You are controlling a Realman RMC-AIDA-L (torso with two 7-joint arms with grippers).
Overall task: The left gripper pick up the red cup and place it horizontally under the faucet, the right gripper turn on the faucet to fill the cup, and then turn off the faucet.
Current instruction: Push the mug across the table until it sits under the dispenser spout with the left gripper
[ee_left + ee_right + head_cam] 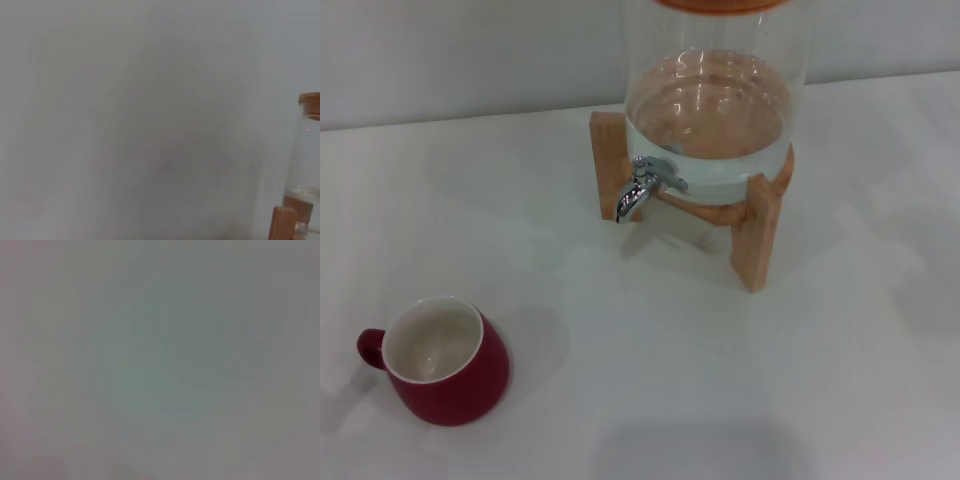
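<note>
The red cup stands upright on the white table at the near left, cream inside showing, its loop handle pointing left. The faucet is a chrome spigot on the front left of a clear glass jar holding water, set on a wooden stand at the back centre. The space under the faucet holds nothing. Neither the left gripper nor the right gripper shows in any view. The left wrist view shows a blank wall and an edge of the jar and stand. The right wrist view shows only a plain grey surface.
The white table stretches between the cup and the jar stand. A pale wall runs behind the table.
</note>
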